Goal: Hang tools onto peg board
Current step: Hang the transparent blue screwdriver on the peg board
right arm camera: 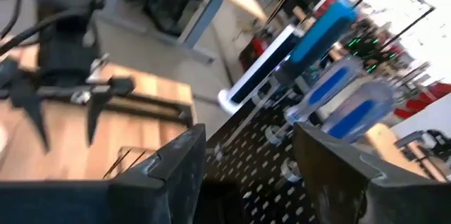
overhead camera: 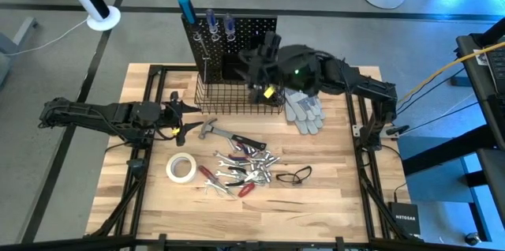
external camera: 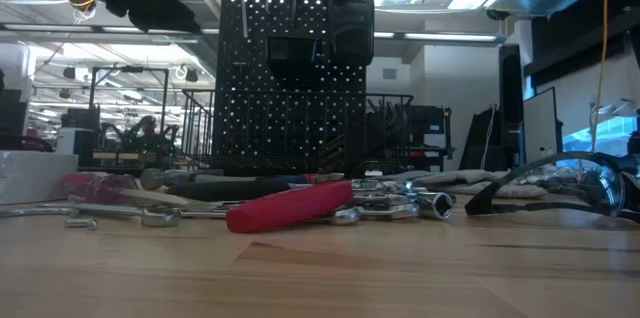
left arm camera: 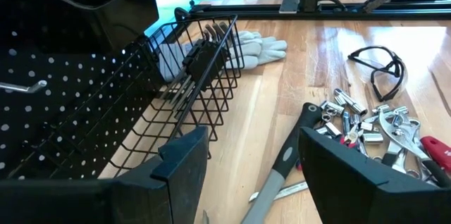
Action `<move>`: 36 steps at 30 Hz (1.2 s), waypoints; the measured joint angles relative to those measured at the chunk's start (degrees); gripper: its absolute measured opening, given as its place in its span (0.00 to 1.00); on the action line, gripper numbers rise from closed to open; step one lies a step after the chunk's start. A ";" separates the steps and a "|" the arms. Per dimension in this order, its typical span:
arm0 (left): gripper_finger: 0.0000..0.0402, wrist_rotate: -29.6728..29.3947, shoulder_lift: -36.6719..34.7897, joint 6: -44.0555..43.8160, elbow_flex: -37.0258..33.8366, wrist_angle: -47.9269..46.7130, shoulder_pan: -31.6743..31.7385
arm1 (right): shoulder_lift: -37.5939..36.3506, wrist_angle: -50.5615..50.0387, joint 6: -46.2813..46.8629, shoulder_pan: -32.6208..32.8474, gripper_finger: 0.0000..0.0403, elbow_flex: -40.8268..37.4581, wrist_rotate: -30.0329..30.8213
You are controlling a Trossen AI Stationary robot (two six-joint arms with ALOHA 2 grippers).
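Note:
The black peg board [overhead camera: 237, 42] stands upright at the table's far side, with blue-handled screwdrivers [overhead camera: 211, 22] stuck in its top and a wire basket [overhead camera: 237, 97] at its base. Loose tools lie on the table's middle: a hammer [overhead camera: 209, 129], a white tape roll [overhead camera: 181, 168], silver wrenches [overhead camera: 254, 160] and red-handled pliers [overhead camera: 221, 180]. My right gripper [right arm camera: 250, 146] hovers high above the basket, in front of the board, open and empty, pointing at the board's top and the screwdrivers [right arm camera: 338, 94]. My left gripper [left arm camera: 250, 139] waits open at the basket's left end [overhead camera: 180, 114].
Grey work gloves [overhead camera: 304, 109] lie right of the basket, under my right arm. Black safety glasses [overhead camera: 293, 176] lie right of the wrench pile. Bare wood shows along the table's near edge [overhead camera: 316, 219]. In the low view a red handle [external camera: 290, 206] lies before the board [external camera: 295, 68].

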 joint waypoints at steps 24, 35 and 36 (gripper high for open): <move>0.52 0.00 0.00 0.15 0.00 -0.01 0.00 | 1.27 5.94 6.66 -16.06 0.54 -3.76 -12.27; 0.52 0.00 -0.02 0.13 0.01 0.04 0.00 | 3.61 20.60 8.22 -20.98 0.54 -9.49 -20.43; 0.52 0.00 -0.02 0.13 0.01 0.03 0.00 | 3.96 21.23 7.87 -20.97 0.54 -9.49 -21.07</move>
